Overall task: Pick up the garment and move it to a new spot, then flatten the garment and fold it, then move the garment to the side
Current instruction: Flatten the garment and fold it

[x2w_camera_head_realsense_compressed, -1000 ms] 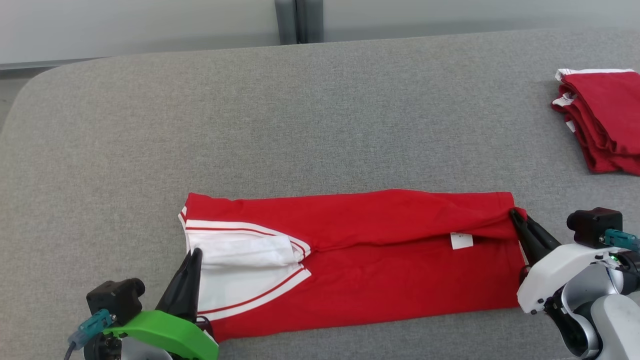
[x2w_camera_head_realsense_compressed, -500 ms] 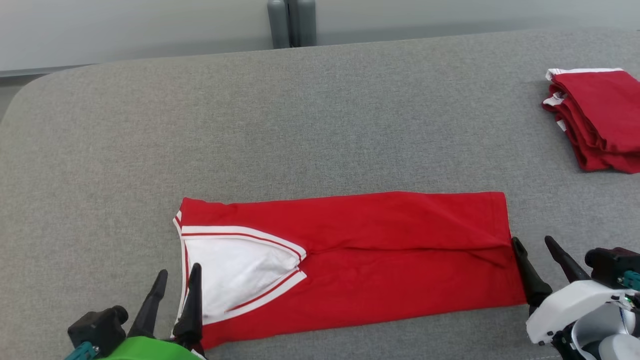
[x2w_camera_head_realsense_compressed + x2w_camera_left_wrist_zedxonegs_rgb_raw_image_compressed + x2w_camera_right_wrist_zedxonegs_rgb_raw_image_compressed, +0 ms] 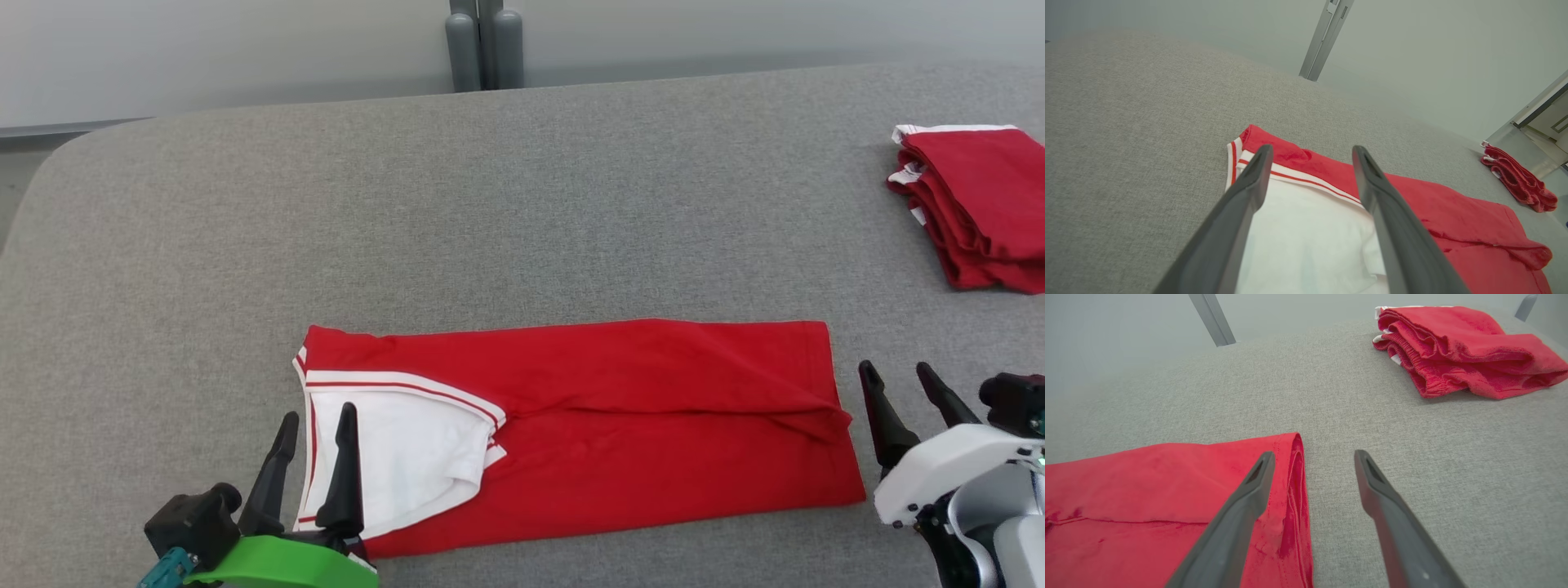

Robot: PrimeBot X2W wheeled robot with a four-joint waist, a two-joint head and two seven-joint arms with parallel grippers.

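Observation:
The garment (image 3: pixel 620 425), red with a white striped panel at its left end, lies folded into a long band on the grey table (image 3: pixel 490 204). My left gripper (image 3: pixel 317 419) stands open at that white end, nothing between its fingers; the left wrist view has the white panel (image 3: pixel 1306 232) under the spread fingers (image 3: pixel 1249 183). My right gripper (image 3: pixel 896 369) is open just off the garment's right edge. In the right wrist view the red hem (image 3: pixel 1290 465) lies beside its left finger (image 3: pixel 1257 477), bare table between the hem and the right finger.
A stack of folded red garments (image 3: pixel 971 204) sits at the table's far right, also in the right wrist view as a red stack (image 3: pixel 1461 347). A grey post (image 3: pixel 482 45) stands behind the table's far edge. The table's rounded left corner is at the far side.
Both grippers let go of the garment's ends and opened. The folded-over flap settled flat and the right gripper drew back off the right edge.

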